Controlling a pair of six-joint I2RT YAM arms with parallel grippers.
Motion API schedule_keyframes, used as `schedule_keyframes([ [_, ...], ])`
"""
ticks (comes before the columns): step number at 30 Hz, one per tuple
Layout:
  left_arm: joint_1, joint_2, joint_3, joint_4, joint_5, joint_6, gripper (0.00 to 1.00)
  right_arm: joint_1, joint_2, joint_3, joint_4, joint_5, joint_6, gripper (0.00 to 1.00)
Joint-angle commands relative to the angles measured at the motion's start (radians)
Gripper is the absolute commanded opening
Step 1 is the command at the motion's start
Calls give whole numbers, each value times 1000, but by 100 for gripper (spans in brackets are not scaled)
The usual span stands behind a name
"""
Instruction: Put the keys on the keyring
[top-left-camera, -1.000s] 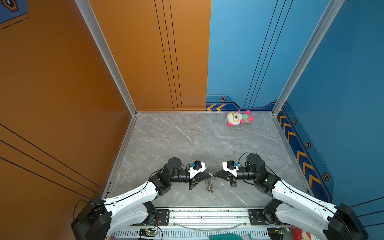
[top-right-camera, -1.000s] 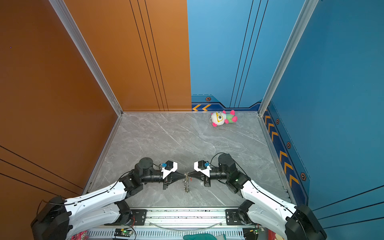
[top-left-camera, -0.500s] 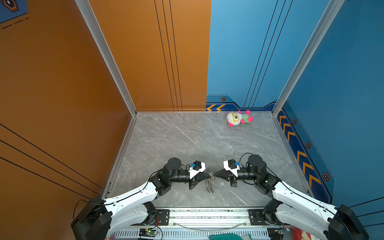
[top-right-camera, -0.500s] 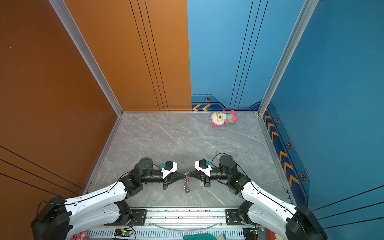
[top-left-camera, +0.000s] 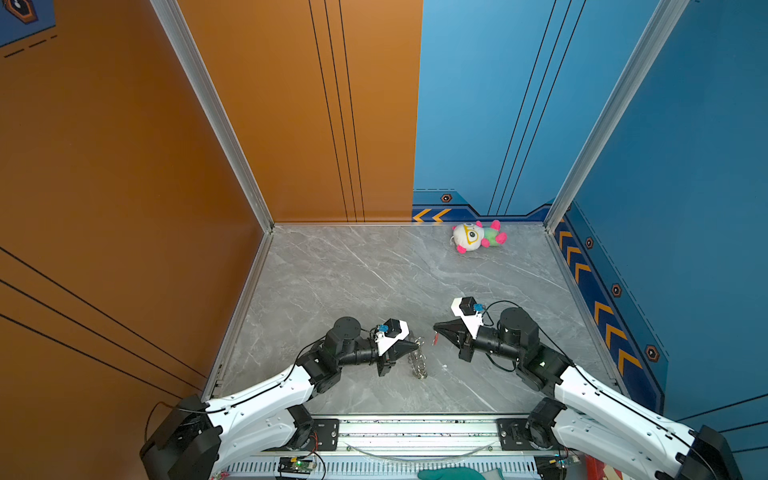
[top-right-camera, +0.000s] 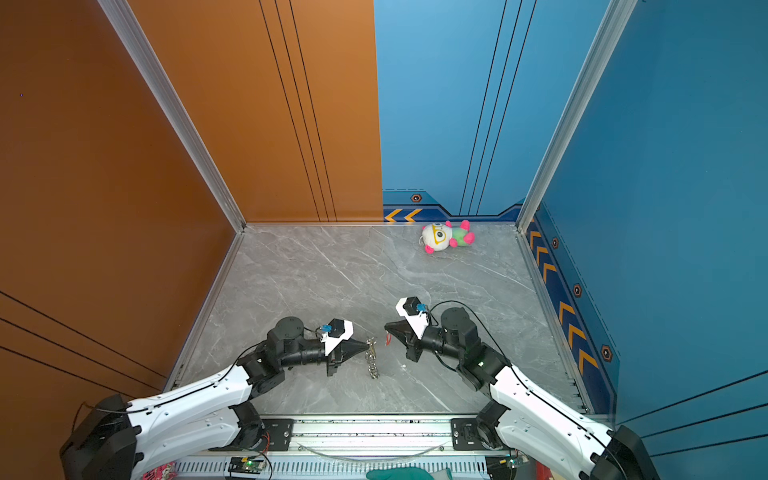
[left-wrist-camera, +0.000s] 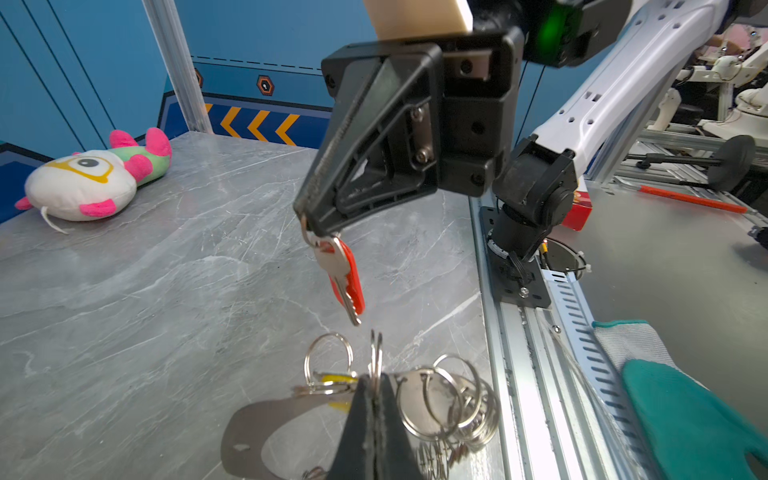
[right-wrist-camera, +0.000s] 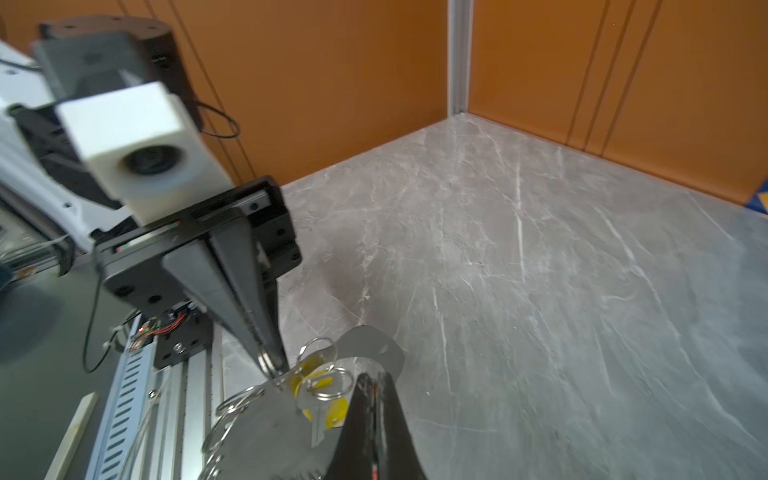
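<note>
Key (left-wrist-camera: 347, 278), red-orange-headed, tip-down, clamped in our right end effector (left-wrist-camera: 306, 219). Just beside its tip: flat grey ring-edged keyring (left-wrist-camera: 245, 424), pinched by our left end effector (left-wrist-camera: 375, 380).

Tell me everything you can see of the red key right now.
The red key is small: a toothed silver metal blade against a red-orange plastic cover. It hangs in the air, tip down and slightly tilted, by a small silver ring at its head pinched in the shut right hand. Its tip seems just clear of the wire rings on the keyring below. Nothing else touches it.
</note>
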Motion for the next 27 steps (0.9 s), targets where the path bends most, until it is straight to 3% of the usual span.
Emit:
schedule_keyframes([
  [1, 10, -39, -20, 41, -104, 18, 0, 42, 44, 148, -392, 327, 115, 0],
  [6, 15, -72, -36, 43, -181, 26, 0, 110, 134, 273, -714, 478, 278, 0],
  [11, 15, -81, -39, 47, -185, 24, 0, 174, 227, 360, -957, 518, 469, 0],
  [16, 14, -82, -37, 48, -179, 22, 0, 238, 316, 433, -1148, 571, 572, 0],
  [27, 12, -114, -47, 47, -191, 21, 0, 200, 622, 521, -1071, 472, 502, 0],
])
